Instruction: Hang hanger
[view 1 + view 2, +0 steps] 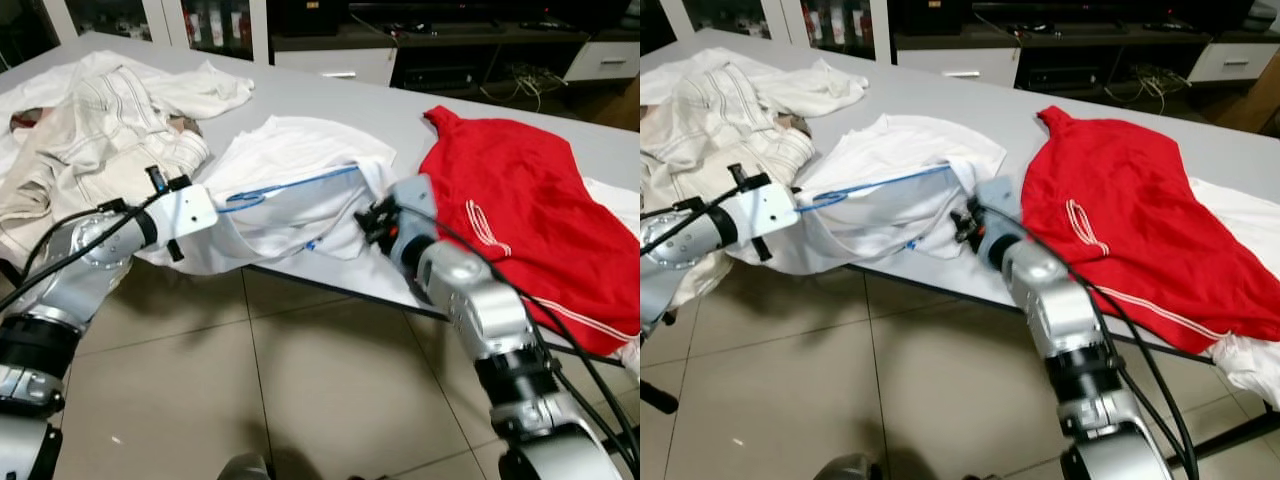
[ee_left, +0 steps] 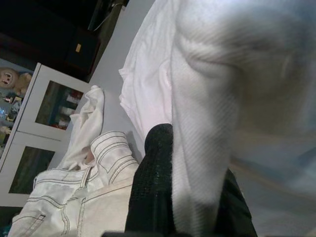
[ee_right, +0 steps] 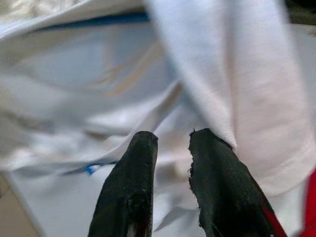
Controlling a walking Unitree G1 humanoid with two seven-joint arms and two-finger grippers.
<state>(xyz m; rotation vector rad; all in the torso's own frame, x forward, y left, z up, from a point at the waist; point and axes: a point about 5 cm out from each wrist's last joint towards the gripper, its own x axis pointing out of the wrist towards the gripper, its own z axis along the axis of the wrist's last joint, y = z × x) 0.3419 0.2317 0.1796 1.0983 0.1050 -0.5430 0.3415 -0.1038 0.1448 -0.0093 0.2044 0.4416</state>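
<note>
The thin blue wire hanger (image 1: 290,187) sits inside the white cotton shirt (image 1: 300,150) at the front edge of the grey table (image 1: 330,95), between the 2 claws. Left gripper (image 2: 185,197) is at one end, w/ a fold of white shirt pinched between its fingers. Right gripper (image 3: 170,148) is at the other end, fingers a bit apart w/ nothing in them, just by the shirt. 1 red shirt w/ white stripes (image 1: 520,220) lies to the right, 1 cream jacket (image 1: 90,140) to the left.

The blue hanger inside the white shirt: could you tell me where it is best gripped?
Grip the blue hanger on its exposed straight bar, coming from the table's near edge; shirt fabric covers its ends.
</note>
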